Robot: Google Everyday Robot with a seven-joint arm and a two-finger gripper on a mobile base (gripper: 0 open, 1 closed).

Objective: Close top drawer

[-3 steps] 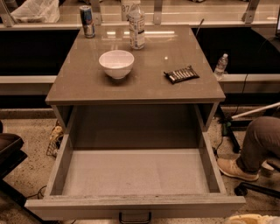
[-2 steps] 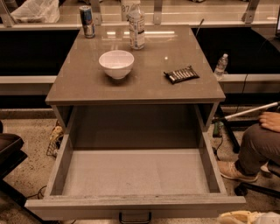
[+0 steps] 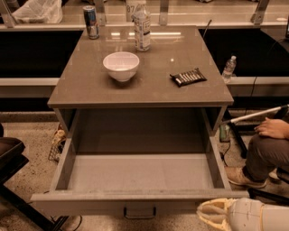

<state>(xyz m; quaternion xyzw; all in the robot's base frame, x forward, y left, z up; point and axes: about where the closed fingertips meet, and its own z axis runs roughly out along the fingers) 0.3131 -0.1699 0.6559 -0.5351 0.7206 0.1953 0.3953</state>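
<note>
now top drawer [image 3: 135, 201] open, grey floor showing; end effector [image 3: 215, 213] lower right, state unclear.

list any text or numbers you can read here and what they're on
"87": on the white object behind the clear plastic bottle, partly hidden.
Bottle label, blue-and-silver can, dark striped snack packet: too blurred to read.
Open grey top drawer, white bowl, cream gripper at bottom right: no text.

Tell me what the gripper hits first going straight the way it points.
The gripper, bottom right, points left along the open top drawer front; probably its front panel first, right of the handle, though depth is unclear.
</note>
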